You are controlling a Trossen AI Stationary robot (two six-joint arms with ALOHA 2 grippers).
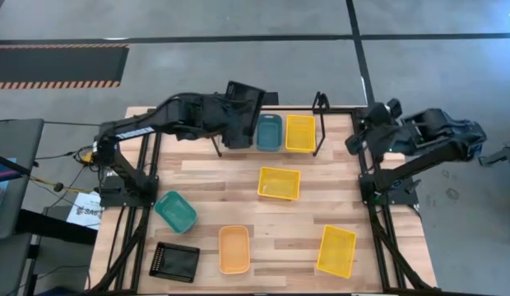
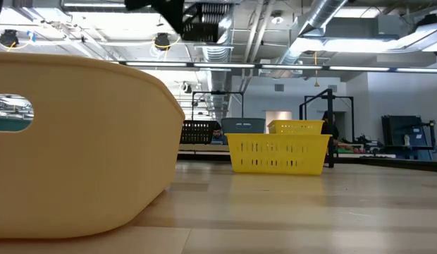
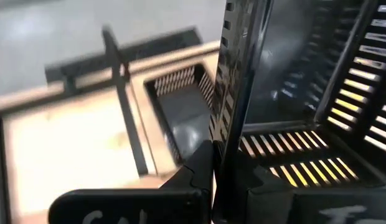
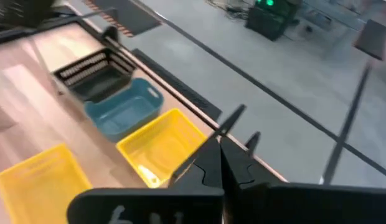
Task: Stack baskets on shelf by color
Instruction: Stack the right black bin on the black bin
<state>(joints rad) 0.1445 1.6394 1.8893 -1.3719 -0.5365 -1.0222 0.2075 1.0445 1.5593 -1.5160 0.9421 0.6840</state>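
The left hand (image 1: 238,103) pinches a black basket (image 1: 245,94), tilted above the shelf (image 1: 321,123) at the worktop's (image 1: 206,177) far edge. Below sit another black basket (image 3: 180,112), a blue-grey basket (image 1: 269,131) and a yellow basket (image 1: 300,132). The right hand (image 4: 221,155) waits aside, pressed together.

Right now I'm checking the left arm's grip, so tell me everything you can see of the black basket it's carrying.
The black basket is a rectangular tray of glossy dark plastic with slotted mesh walls and a solid floor. The left hand, shut, pinches one wall. The basket hangs tilted above the shelf, over another black basket that sits beside the blue-grey basket.
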